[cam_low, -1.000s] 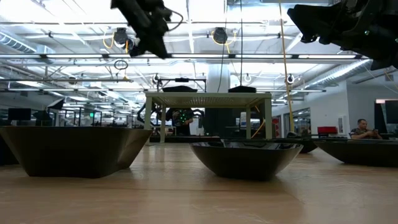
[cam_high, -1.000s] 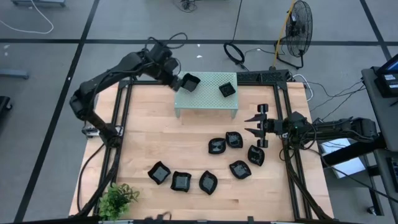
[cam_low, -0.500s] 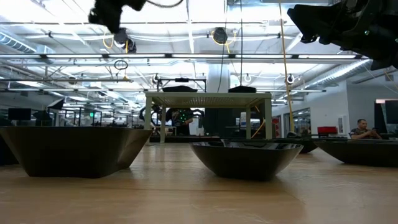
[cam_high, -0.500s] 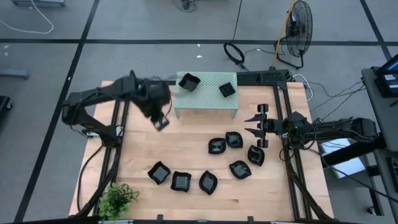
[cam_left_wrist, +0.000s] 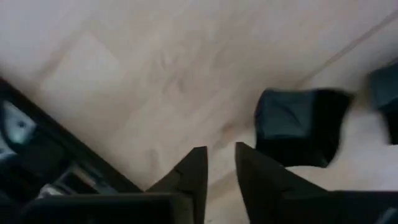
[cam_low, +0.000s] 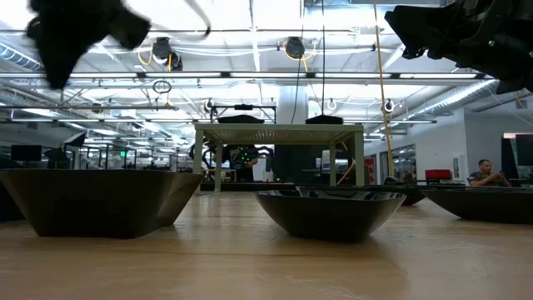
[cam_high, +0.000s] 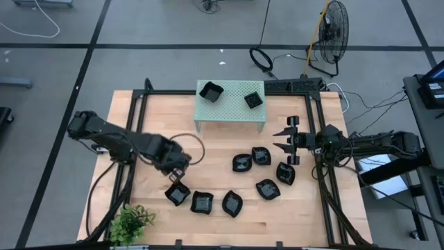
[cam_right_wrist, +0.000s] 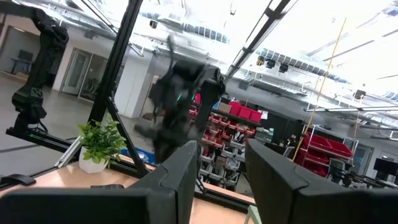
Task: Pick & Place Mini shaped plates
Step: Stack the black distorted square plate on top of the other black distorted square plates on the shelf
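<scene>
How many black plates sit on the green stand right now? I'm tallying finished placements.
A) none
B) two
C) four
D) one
B: the high view shows two black plates on the green stand, one at its left corner and one toward its right.

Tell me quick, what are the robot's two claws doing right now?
Left gripper: open a little, empty, above a black plate.
Right gripper: open, empty, waiting at the table's right edge.

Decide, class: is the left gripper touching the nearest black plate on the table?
Apart. In the left wrist view, bare wood shows between the left gripper and the square black plate ahead of it.
</scene>
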Robot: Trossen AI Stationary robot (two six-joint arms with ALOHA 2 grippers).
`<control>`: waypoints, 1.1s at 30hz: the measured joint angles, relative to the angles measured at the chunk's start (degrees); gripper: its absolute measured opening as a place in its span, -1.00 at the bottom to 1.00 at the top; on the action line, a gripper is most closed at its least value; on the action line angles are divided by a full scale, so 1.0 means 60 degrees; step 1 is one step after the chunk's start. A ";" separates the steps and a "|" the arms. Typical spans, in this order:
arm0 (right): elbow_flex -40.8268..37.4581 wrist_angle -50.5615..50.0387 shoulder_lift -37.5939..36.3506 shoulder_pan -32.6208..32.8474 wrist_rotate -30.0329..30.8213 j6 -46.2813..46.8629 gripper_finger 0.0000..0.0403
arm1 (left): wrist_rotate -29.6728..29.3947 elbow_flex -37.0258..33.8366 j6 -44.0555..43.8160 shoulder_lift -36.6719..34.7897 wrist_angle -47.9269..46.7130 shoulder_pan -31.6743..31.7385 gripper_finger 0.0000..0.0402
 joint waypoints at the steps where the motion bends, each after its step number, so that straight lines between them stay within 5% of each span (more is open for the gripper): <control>1: 0.0000 0.0004 0.0000 0.0000 -0.0002 0.0000 -0.38 | 0.0069 -0.0381 0.0000 0.0010 0.0401 -0.0092 -0.50; 12: 0.0000 0.0011 0.0000 0.0000 0.0005 -0.0013 -0.38 | 0.0625 -0.2597 0.0655 0.0006 0.3124 -0.0635 0.05; 21: 0.0000 0.0011 -0.0002 0.0000 0.0002 -0.0007 -0.38 | 0.0928 -0.3428 0.0308 0.0003 0.5204 -0.0995 0.00; 33: 0.0000 0.0011 0.0001 0.0000 0.0002 -0.0010 -0.38 | 0.1089 -0.4081 -0.0092 0.0003 0.5615 -0.1151 -0.03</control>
